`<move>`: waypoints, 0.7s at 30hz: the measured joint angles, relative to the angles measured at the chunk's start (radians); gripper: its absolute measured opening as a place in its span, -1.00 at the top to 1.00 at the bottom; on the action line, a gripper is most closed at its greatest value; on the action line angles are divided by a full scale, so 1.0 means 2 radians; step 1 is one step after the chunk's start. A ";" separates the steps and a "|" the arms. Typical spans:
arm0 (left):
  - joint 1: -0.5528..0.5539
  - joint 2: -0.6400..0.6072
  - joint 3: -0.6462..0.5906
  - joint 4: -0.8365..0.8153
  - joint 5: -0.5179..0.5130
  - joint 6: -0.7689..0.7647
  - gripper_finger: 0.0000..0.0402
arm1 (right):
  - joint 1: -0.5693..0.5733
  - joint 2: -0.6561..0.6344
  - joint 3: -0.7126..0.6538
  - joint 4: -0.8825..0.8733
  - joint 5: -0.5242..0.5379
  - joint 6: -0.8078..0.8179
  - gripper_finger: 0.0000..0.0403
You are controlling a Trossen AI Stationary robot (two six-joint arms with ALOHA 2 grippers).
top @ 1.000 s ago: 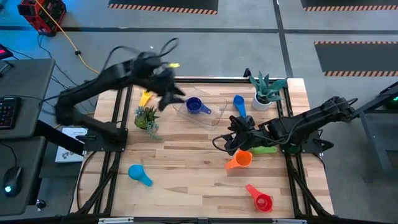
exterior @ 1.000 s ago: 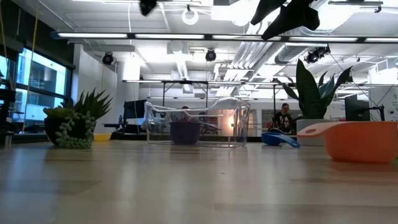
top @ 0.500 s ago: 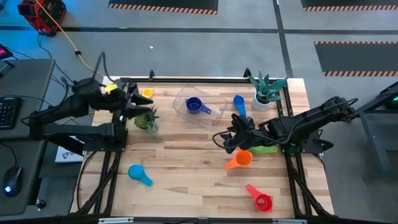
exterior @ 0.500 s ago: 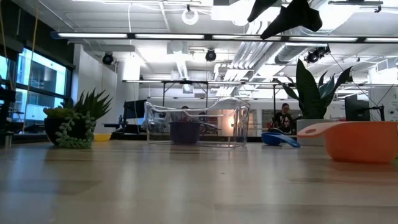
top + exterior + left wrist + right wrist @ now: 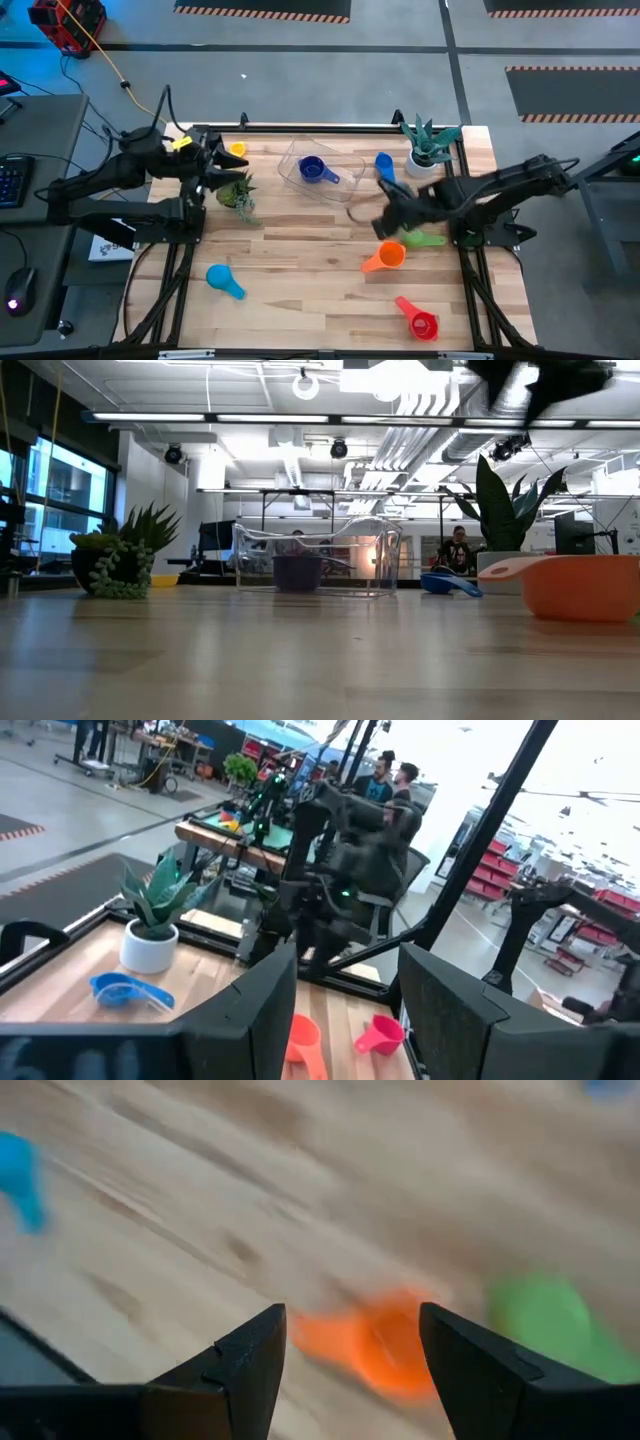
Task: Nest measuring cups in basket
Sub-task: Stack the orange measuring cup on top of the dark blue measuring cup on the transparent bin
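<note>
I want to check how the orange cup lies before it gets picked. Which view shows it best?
The high view: the orange cup shows whole from above, bowl and handle, beside the green cup. The low view shows only its side at the picture's edge; the right wrist view shows it blurred; the left wrist view shows it partly hidden behind fingers.
</note>
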State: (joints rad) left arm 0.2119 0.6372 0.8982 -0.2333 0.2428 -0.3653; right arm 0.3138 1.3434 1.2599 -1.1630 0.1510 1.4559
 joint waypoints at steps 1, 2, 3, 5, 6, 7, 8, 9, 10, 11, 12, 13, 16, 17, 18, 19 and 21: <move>0.000 0.002 0.000 0.000 0.000 0.000 0.18 | 0.020 0.000 -0.012 -0.007 -0.002 0.044 -0.10; 0.000 0.005 0.000 0.000 0.000 0.000 0.18 | 0.041 0.001 -0.027 -0.005 -0.003 0.089 -0.10; 0.000 0.007 0.000 0.000 0.000 0.000 0.18 | 0.062 0.002 -0.043 0.005 -0.003 0.136 -0.10; 0.000 0.010 0.000 0.000 0.000 0.000 0.17 | 0.102 0.002 -0.076 0.033 -0.003 0.226 -0.10; 0.000 0.011 0.000 0.000 0.000 0.000 0.18 | 0.119 0.002 -0.093 0.053 -0.002 0.265 -0.10; 0.000 0.013 0.000 0.000 0.000 0.000 0.18 | 0.134 0.002 -0.110 0.073 0.000 0.303 -0.10; 0.000 0.014 0.000 0.000 0.000 0.000 0.18 | 0.146 0.002 -0.126 0.090 0.006 0.337 -0.10; 0.000 0.015 0.000 0.000 0.000 0.000 0.18 | 0.156 0.002 -0.142 0.104 0.015 0.366 -0.10; 0.000 0.016 0.000 0.000 0.000 0.000 0.17 | 0.163 0.002 -0.157 0.120 0.021 0.387 -0.10; 0.000 0.016 0.000 0.000 0.000 0.000 0.17 | 0.166 0.002 -0.173 0.137 0.021 0.395 -0.10; 0.000 0.016 0.000 -0.001 0.000 0.000 0.17 | 0.167 0.002 -0.186 0.154 0.019 0.397 -0.10; 0.000 0.016 0.000 0.000 0.000 0.000 0.18 | 0.166 0.002 -0.197 0.170 0.018 0.399 -0.10; 0.000 0.016 0.000 0.000 0.000 0.000 0.17 | 0.156 0.002 -0.223 0.211 0.017 0.396 -0.10; 0.000 0.016 0.000 0.000 0.000 0.000 0.17 | 0.153 0.002 -0.228 0.218 0.016 0.395 -0.10; 0.000 0.016 0.000 0.000 0.000 0.000 0.17 | 0.150 0.002 -0.230 0.219 0.015 0.395 -0.10; 0.000 0.016 0.000 0.000 0.000 0.000 0.17 | 0.149 0.002 -0.232 0.218 0.015 0.394 -0.10; 0.000 0.016 0.000 0.000 0.000 0.000 0.17 | 0.147 0.002 -0.233 0.215 0.014 0.394 -0.10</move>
State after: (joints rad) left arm 0.2123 0.6693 0.8981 -0.2340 0.2428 -0.3645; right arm 0.6076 1.3472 0.7937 -0.7337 0.1789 2.2429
